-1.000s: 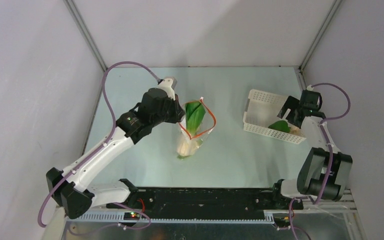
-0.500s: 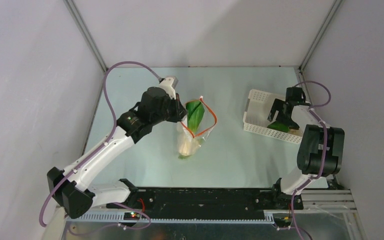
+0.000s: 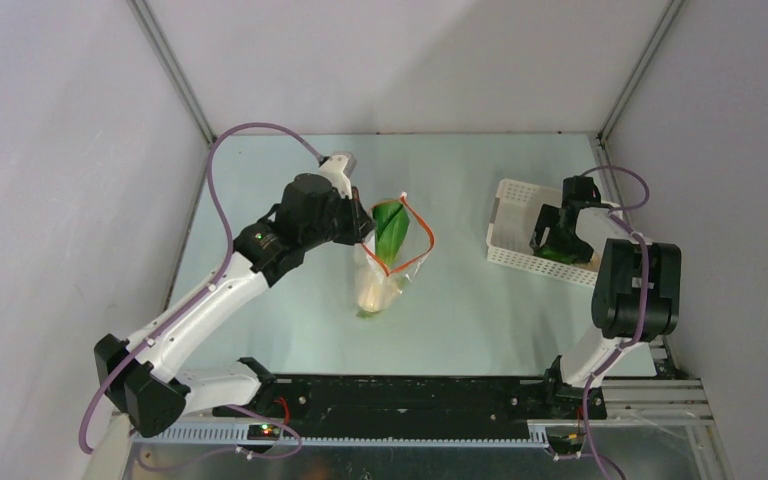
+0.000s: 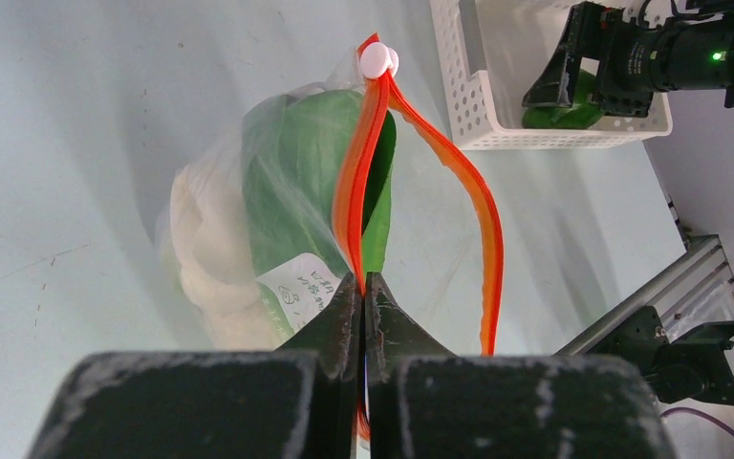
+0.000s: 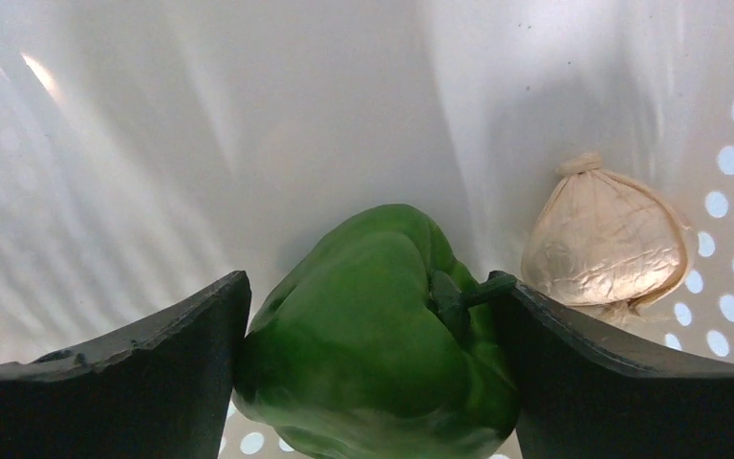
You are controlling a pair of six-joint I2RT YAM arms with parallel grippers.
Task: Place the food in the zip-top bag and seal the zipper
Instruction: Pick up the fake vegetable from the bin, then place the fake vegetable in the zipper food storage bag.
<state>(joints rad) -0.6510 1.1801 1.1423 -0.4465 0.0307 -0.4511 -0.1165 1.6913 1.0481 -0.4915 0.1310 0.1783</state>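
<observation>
The clear zip-top bag (image 3: 385, 280) stands mid-table with its orange-red zipper (image 4: 483, 210) gaping open. A green leafy piece (image 4: 296, 182) and a cream-white piece (image 4: 205, 249) sit inside it. My left gripper (image 4: 363, 287) is shut on the near side of the zipper strip and holds the mouth up; it also shows in the top view (image 3: 365, 240). My right gripper (image 5: 371, 316) is down in the white basket (image 3: 515, 215), its fingers pressed against both sides of a green pepper-like piece (image 5: 373, 335). A cream garlic piece (image 5: 607, 239) lies just to the right.
The white perforated basket's walls (image 5: 248, 115) close in around my right gripper. The basket stands at the right of the table near the side wall. Grey enclosure walls ring the table on three sides.
My right arm swung left and came down into the basket, onto the green piece. My left arm and the bag have stayed still.
</observation>
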